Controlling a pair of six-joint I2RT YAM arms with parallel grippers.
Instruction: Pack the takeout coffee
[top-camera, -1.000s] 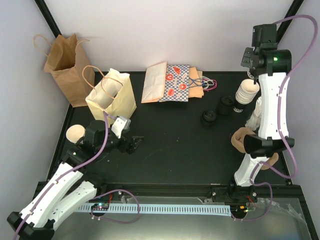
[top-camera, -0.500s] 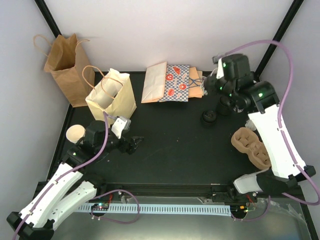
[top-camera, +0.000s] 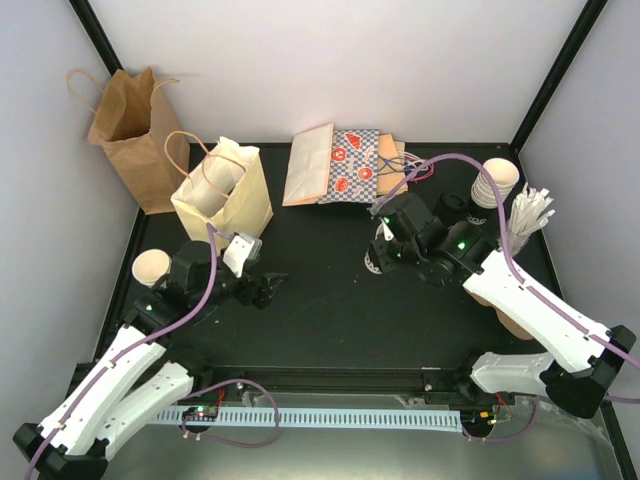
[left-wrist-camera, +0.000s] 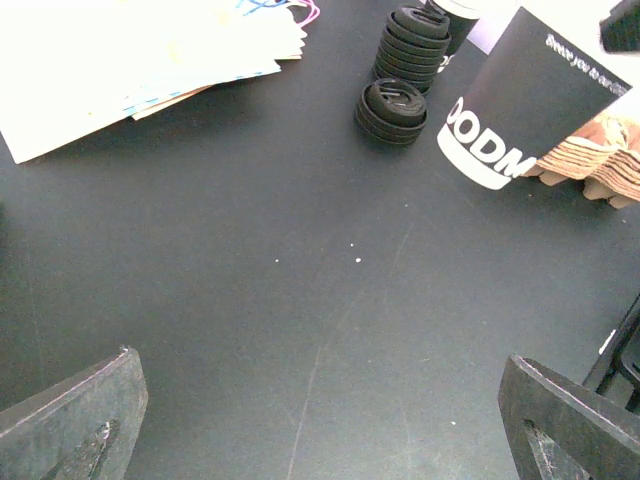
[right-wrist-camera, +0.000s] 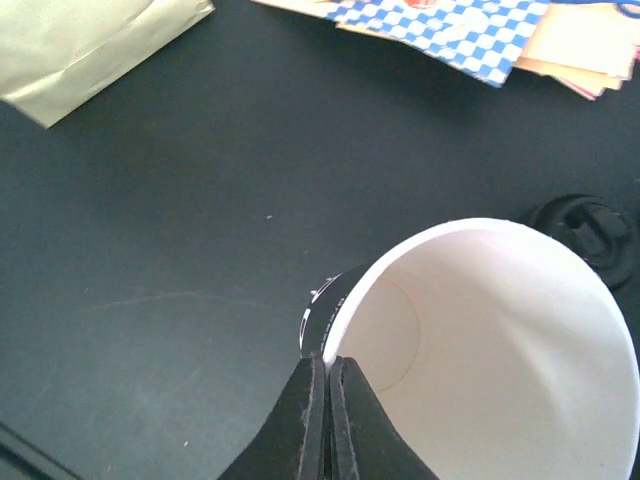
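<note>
Closing the right claw (right-wrist-camera: 327, 400) tight, fingers pinching the thin wall of a tapered paper cup (right-wrist-camera: 480, 340), black outside and white inside. Carrying that cup, tilted, over the middle of the black worktop (top-camera: 330, 320), having swung in over the last second from the stack of white-lined cups (top-camera: 495, 185) at the far right corner. Likely about to set the cup down near the middle of the worktop, with bagging not yet done. Resting the left claw (top-camera: 265, 290) near the left edge, spread wide and gripping nothing.
</note>
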